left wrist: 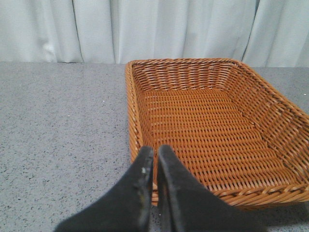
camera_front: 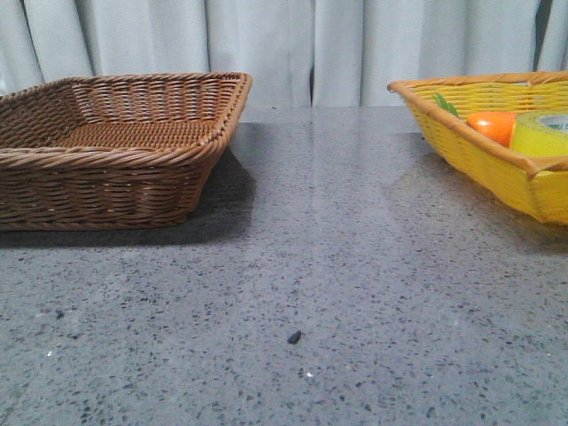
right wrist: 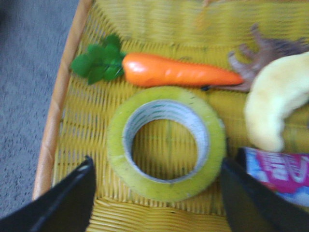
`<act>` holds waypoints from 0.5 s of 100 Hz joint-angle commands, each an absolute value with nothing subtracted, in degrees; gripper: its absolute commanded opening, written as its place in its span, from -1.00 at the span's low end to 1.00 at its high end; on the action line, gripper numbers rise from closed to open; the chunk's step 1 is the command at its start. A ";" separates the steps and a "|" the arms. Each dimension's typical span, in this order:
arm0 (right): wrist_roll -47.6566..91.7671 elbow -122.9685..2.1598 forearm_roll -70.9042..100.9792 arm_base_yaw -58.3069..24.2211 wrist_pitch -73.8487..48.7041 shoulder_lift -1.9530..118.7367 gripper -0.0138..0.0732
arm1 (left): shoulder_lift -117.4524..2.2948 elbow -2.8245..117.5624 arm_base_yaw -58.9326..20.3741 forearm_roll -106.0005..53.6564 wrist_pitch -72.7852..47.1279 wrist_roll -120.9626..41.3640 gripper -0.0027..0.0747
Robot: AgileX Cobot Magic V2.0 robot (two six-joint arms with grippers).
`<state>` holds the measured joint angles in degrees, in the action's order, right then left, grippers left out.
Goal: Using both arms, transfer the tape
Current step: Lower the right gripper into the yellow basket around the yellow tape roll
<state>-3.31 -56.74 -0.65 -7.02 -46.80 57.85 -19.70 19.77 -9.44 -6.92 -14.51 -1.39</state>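
The yellow tape roll (right wrist: pixel 166 143) with a white core lies flat in the yellow basket (right wrist: pixel 58 104); in the front view the tape (camera_front: pixel 541 135) shows at the far right inside that basket (camera_front: pixel 479 160). My right gripper (right wrist: pixel 159 166) is open wide, its two black fingers on either side of the roll, above it and not touching. My left gripper (left wrist: pixel 155 152) is shut and empty, its tips over the near rim of the brown wicker basket (left wrist: pixel 217 130). Neither gripper shows in the front view.
An orange carrot (right wrist: pixel 178 71) with green leaves lies beside the tape; it also shows in the front view (camera_front: pixel 493 125). A pale banana-shaped item (right wrist: pixel 275 108) and a pink-blue packet (right wrist: pixel 282 174) lie next to the tape. The brown basket (camera_front: pixel 115 151) stands at the table's left.
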 commanded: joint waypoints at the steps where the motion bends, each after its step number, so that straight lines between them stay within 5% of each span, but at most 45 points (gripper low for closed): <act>1: -2.56 -62.32 -0.61 -8.80 -47.70 62.75 0.51 | -20.58 21.84 -9.19 -7.50 -10.11 -0.78 -0.99; 50: -2.56 -73.36 -0.45 -12.41 -56.60 85.98 0.51 | -20.58 21.84 -9.19 -7.50 -10.11 -0.78 -0.99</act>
<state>-3.19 -71.18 -0.39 -12.48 -57.48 86.36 -19.70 19.77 -9.44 -6.92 -14.51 -1.39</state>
